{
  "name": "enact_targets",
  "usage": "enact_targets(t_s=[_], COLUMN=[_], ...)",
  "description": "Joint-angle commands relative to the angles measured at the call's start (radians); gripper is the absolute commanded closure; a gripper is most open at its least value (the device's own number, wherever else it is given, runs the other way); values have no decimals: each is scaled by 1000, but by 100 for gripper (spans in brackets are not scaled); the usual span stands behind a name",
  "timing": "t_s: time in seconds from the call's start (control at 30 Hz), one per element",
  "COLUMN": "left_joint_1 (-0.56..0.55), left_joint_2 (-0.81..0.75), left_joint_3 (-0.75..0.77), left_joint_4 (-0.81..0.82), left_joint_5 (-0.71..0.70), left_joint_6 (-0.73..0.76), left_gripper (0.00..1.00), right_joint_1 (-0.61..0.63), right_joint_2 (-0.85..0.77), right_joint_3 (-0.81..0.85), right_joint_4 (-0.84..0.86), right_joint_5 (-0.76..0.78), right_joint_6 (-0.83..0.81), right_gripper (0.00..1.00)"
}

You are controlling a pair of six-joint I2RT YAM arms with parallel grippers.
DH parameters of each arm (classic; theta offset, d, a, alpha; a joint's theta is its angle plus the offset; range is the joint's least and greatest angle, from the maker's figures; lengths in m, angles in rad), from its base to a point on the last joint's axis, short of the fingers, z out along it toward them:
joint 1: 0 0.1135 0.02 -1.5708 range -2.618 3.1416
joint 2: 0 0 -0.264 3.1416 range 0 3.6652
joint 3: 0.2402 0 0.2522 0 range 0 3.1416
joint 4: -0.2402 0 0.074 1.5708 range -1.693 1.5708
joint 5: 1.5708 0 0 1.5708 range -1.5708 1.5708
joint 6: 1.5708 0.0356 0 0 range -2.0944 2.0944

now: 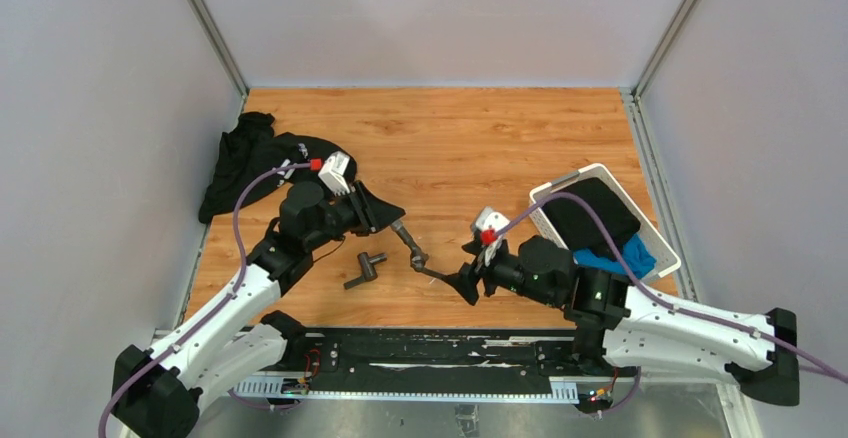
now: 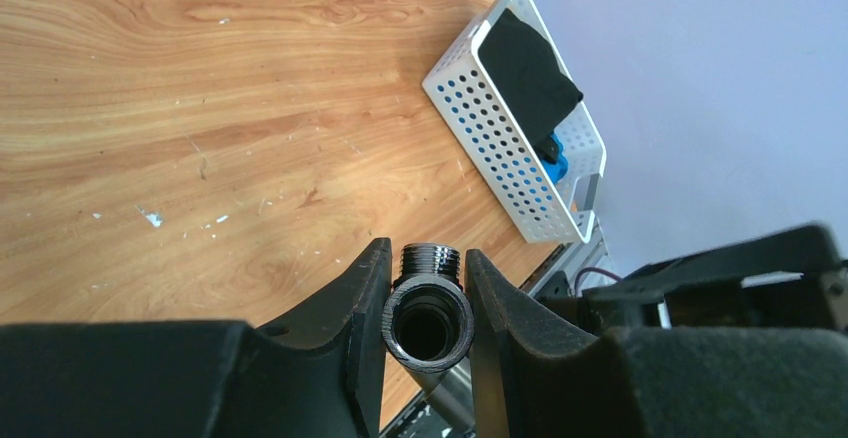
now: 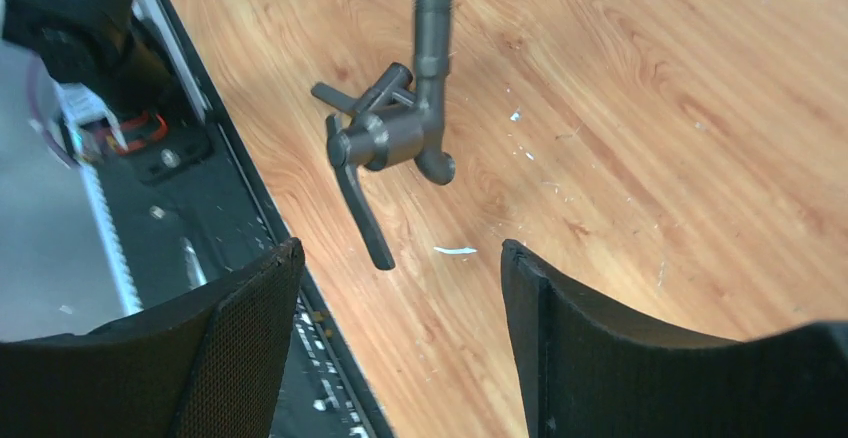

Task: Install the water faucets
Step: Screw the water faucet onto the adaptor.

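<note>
Wooden table [image 1: 450, 138], grey walls around. Both arms stretched low over table, wrists angled toward each other at centre. White basket [image 1: 590, 170] far right, black cloth [image 1: 240, 158] far left. Left gripper [image 2: 425, 253] pinching faucet [image 1: 412, 248] by threaded pipe end, held above table, lever end pointing at right gripper [image 3: 400, 248], which is spread wide just short of lever, touching nothing. Second faucet piece [image 1: 366, 268] lying on table near left arm. Likely risk: right fingers closing off-centre knock thin lever, twisting faucet in left pinch or dropping it
</note>
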Motion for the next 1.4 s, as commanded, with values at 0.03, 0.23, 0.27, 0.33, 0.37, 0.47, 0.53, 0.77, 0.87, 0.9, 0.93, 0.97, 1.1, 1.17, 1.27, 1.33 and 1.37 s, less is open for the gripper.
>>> enact_targets(t_s=[0.03,0.23,0.27,0.33,0.37,0.47,0.53,0.77,0.87,0.9,0.93,0.97,1.1,1.17,1.27,1.33,1.37], left_joint_1=[10,20,21,26,32,43,51,75,76,77,78,79,81,82,82,82,82], left_joint_2=[-3,-15,-17,-24,-27,-38,-43,-57,-57,-57,-57,-57,-54,-52,-53,-54,-54], left_joint_3=[29,17,15,11,6,-11,-13,1,4,4,4,5,3,2,0,1,-1], left_joint_4=[51,43,38,28,27,36,31,11,11,11,12,14,19,21,24,24,23], left_joint_5=[-31,-71,-81,-97,-102,-109,-112,-102,-105,-106,-106,-105,-104,-101,-100,-100,-100], left_joint_6=[-48,-87,-88,-98,-107,-131,-138,-151,-161,-167,-171,-174,-182,-186,-194,-196,-197], left_gripper=[100,100,100,100,100,100,100,100,100,100,100,100,100,100,100,100,100], right_joint_1=[184,289,292,299,302,307,308,316,325,329,332,334,336,336,336,336,336], right_joint_2=[7,18,21,30,36,50,54,78,106,114,123,132,182,214,272,316,347], right_joint_3=[-106,-235,-236,-228,-228,-248,-254,-273,-282,-286,-291,-297,-318,-318,-318,-314,-313], right_joint_4=[245,482,487,478,479,526,536,595,640,656,679,706,811,859,939,991,1020], right_joint_5=[337,465,475,491,494,508,514,514,522,525,527,529,544,552,558,561,566], right_joint_6=[-253,-359,-359,-357,-356,-358,-356,-359,-385,-394,-404,-412,-466,-492,-528,-551,-562], right_gripper=[28,25,25,25,25,25,25,25,25,25,25,25,24,24,24,23,23])
